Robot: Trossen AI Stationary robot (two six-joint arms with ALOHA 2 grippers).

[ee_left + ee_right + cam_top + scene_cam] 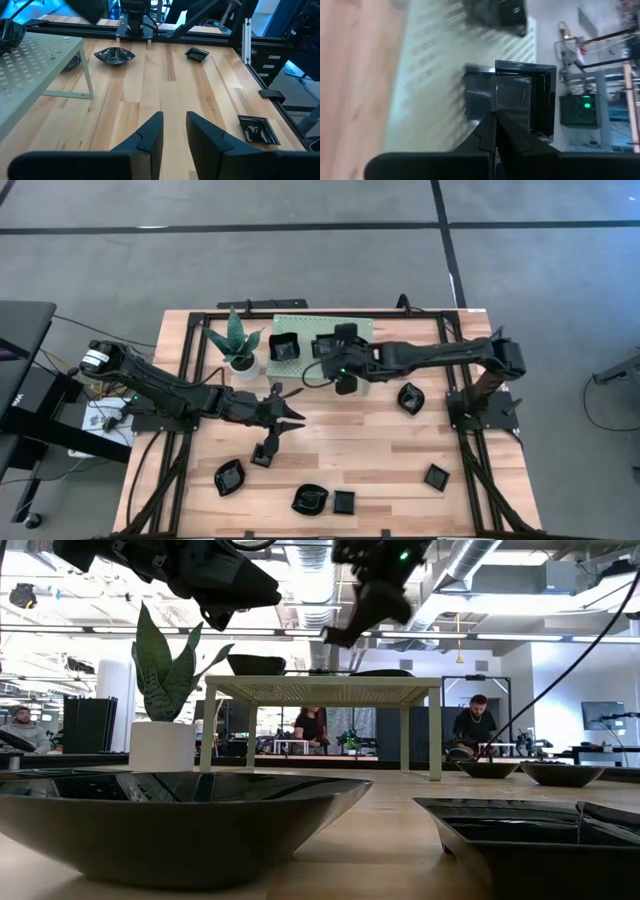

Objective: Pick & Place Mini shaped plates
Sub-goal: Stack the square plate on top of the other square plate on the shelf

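Right tool [496, 131], over the pale green stand [300, 327] at upper centre, is clamped on the rim of a square plate [525, 97]. Left tool [174, 131], fingers apart and empty, hovers at centre-left of the bench [380, 450]. Remaining plates [229, 477] lie scattered lower down. Glossy, rigid, probably light and slippery: grip by the thin rim.

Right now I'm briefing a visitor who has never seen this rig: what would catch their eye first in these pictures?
Probably the right gripper, shut on the rim of a square black plate held above the pale green perforated stand, where another black plate already sits. Next, the loose black plates scattered on the wooden table. The left gripper hangs open beside the potted plant.
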